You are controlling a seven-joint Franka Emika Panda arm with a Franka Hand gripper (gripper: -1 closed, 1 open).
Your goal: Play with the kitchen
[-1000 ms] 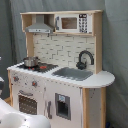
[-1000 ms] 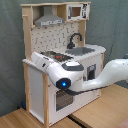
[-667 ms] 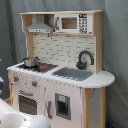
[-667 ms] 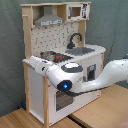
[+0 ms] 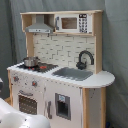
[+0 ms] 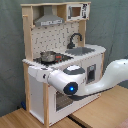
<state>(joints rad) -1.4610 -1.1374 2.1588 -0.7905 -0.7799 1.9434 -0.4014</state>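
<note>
Since a second ago, the arm [image 6: 75, 85] has moved down, so its rounded white housing with the blue light now covers more of the oven front. I cannot tell how the jaws stand: the gripper itself is hidden in both exterior views, and I see nothing held.

From my seat, the kitchen [image 5: 60, 75] stands upright against a grey curtain [image 5: 115, 50], filling most of the first exterior view; in the second exterior view it rests on a wooden table [image 6: 100, 112], behind the arm. Its body is matte white panels framed in pale wood. A small metal pot [image 5: 30, 61] sits on the black stovetop [image 5: 40, 66], where red rings show. Beside that lies the grey rectangular sink [image 5: 74, 73] with a curved black faucet [image 5: 85, 57]. Above, the tile-patterned back wall carries a grey hood [image 5: 40, 26] and a small microwave [image 5: 72, 23]. The oven door [image 5: 27, 102] has a barred window.
</note>
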